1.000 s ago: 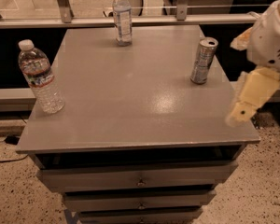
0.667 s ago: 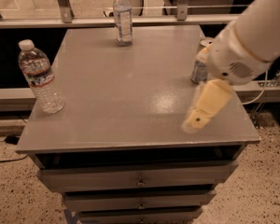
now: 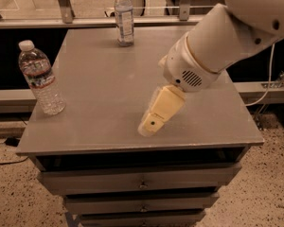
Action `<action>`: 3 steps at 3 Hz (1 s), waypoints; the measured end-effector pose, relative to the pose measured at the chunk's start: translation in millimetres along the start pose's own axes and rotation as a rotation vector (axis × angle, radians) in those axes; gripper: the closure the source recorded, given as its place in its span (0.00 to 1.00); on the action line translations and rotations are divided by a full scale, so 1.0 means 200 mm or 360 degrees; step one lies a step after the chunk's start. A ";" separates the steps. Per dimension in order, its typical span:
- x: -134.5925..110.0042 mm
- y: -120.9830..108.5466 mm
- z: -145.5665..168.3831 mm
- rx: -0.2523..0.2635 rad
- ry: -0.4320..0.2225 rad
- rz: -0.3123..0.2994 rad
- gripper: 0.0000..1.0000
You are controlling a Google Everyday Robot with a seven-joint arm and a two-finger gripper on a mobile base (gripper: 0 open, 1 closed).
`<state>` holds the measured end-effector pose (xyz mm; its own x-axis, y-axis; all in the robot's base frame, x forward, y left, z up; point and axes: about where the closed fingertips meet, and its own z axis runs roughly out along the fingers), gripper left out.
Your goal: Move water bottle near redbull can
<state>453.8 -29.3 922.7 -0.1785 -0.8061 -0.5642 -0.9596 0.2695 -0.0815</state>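
Note:
The water bottle [image 3: 40,77], clear ribbed plastic with a white cap and a red-white-blue label band, stands upright at the left edge of the grey table [image 3: 92,131]. My gripper [image 3: 155,117], a cream-coloured piece on the end of a thick white arm [image 3: 213,46], hangs low over the table's front middle, well to the right of the water bottle and apart from it. The redbull can is hidden behind the arm.
A slimmer bottle [image 3: 124,16] with a tall white-blue label stands at the table's back edge. Drawers [image 3: 142,181] sit under the tabletop. A white cable [image 3: 270,74] hangs at the right. A rail with posts [image 3: 64,4] runs behind the table.
The arm has swung from the right side leftward and forward over the table, and now covers the redbull can. The bottles have not moved.

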 end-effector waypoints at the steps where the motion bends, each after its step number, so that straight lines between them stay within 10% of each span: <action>1: -0.14 0.03 0.12 -0.0045 -0.0139 -0.0057 0.00; 3: -0.60 0.02 0.51 -0.0165 -0.0488 -0.0227 0.00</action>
<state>493.0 122.5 907.0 0.0177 -0.6318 -0.7749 -0.9899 0.0979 -0.1024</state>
